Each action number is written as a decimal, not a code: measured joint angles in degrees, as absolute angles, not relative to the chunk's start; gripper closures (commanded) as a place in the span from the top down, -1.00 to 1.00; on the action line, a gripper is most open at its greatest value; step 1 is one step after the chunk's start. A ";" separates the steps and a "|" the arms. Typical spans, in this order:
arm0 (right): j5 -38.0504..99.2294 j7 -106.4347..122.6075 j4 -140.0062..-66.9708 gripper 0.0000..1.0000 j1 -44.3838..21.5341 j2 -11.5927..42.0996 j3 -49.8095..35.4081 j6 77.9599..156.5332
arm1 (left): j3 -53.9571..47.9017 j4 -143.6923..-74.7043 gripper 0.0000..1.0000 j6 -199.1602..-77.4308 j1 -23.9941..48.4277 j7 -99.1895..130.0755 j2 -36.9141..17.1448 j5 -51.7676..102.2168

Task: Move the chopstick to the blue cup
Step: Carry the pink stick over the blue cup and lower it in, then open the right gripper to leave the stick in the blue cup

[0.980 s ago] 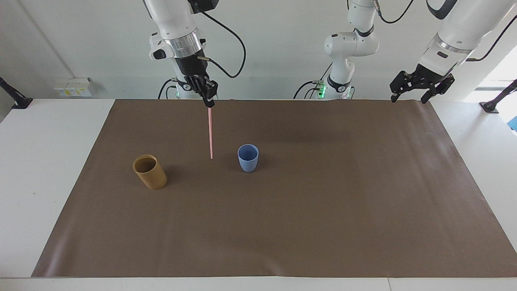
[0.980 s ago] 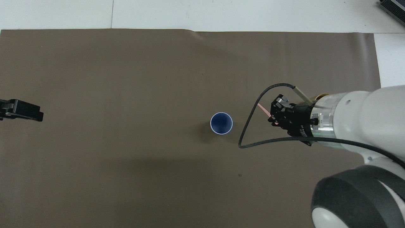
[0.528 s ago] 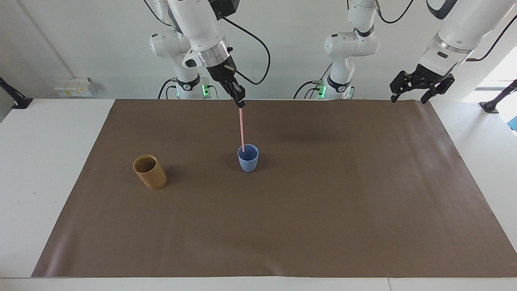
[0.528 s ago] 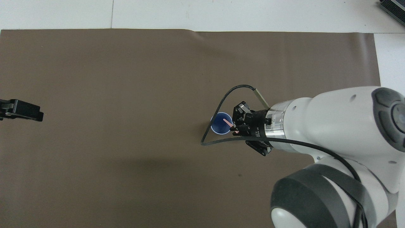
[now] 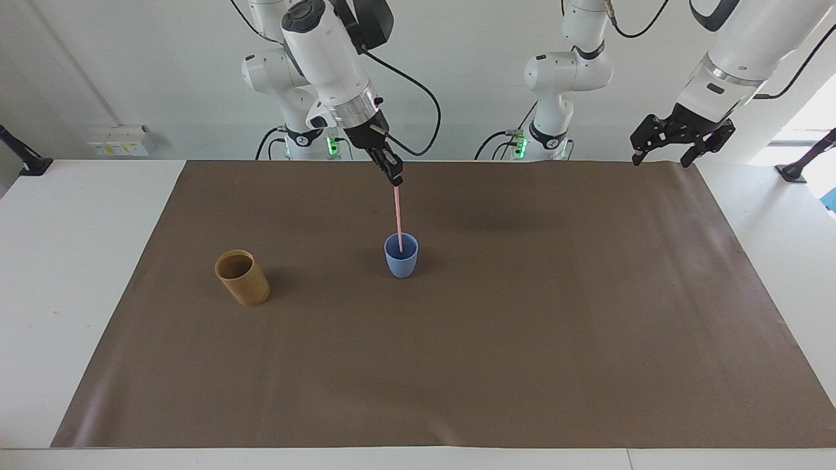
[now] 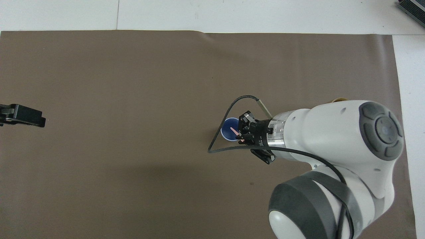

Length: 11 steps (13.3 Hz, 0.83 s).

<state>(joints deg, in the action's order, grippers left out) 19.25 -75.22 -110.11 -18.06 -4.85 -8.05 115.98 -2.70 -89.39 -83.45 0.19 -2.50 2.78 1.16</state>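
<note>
while gripped, chopstick (image 5: 398,219) dips into blue cup (image 5: 401,260).

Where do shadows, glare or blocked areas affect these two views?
Facing view: soft shadow on the mat toward the left arm's end from the blue cup; bright window glare at that edge of the frame. Overhead view: the right arm's body hides most of the brown cup, and a broad dim shadow lies nearer the robots.

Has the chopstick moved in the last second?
Yes. The chopstick went from hanging between the tan cup and the blue cup to dipping into the blue cup.
</note>
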 measured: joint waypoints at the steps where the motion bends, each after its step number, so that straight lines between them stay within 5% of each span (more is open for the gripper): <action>1: 19.25 -75.18 -110.67 -0.76 -18.66 -4.86 -8.06 116.66 | -2.71 -89.39 1.00 -83.45 0.19 -2.50 2.78 1.16; 2: 19.24 -75.12 -111.19 -0.61 -19.13 -4.86 -8.06 117.59 | -2.70 -89.39 1.00 -83.45 0.19 -2.50 2.78 1.16; 11: 19.23 -74.94 -111.83 -0.36 -19.39 -5.22 -8.03 118.28 | -2.70 -89.39 1.00 -83.45 0.19 -2.50 2.78 1.16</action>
<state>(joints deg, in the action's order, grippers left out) 19.23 -74.94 -111.83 -19.39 -5.22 -8.03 118.28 -2.70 -89.39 -83.45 0.19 -2.50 2.78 1.16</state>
